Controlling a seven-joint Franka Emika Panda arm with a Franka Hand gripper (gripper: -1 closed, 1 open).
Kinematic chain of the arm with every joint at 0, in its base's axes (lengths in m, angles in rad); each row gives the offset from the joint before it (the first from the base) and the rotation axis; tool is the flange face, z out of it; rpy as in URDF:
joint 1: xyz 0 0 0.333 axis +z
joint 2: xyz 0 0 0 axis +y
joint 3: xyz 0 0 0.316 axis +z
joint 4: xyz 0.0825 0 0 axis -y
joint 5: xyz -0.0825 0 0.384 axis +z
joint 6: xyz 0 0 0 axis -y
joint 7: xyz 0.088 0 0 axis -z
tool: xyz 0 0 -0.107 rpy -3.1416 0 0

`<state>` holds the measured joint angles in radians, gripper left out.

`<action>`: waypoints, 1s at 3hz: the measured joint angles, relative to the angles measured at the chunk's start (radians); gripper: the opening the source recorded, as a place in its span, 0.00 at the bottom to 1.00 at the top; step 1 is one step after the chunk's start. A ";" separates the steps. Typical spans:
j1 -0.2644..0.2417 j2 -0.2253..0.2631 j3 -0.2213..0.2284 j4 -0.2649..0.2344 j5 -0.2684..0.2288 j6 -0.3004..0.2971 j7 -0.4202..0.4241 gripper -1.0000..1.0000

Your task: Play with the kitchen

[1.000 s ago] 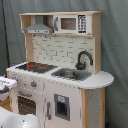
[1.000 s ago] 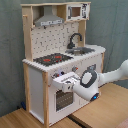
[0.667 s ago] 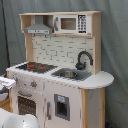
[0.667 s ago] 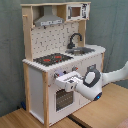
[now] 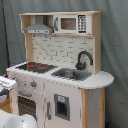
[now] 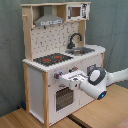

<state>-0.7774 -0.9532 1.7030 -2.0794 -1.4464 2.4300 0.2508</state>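
The kitchen (image 5: 60, 97) is a toy of pale wood and white panels, seen in both exterior views (image 6: 36, 85). On top lie a black-red hob (image 5: 35, 66), a sink (image 5: 71, 74) and a black faucet (image 5: 83, 59). Above hang a grey hood (image 6: 49, 20) and a microwave (image 6: 77, 11). My gripper (image 6: 64, 77) is against the front panel by the knobs (image 6: 57, 75), just above the oven door (image 6: 62, 97). In the first exterior view the gripper (image 5: 4, 82) shows only at the left edge.
A grey curtain (image 5: 115, 50) hangs behind the kitchen. The kitchen stands on a wooden tabletop (image 6: 102, 112). My white arm (image 6: 112, 77) reaches in from the second exterior view's right, and a white part of it (image 5: 15, 121) fills the first exterior view's lower left.
The arm's wrist has risen a little and edged to the right in the second exterior view. The gripper stays at the knobs.
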 joint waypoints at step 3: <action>-0.041 0.040 -0.024 -0.038 -0.023 0.183 -0.065 1.00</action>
<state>-0.8184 -0.9129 1.6793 -2.1173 -1.4696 2.6127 0.1855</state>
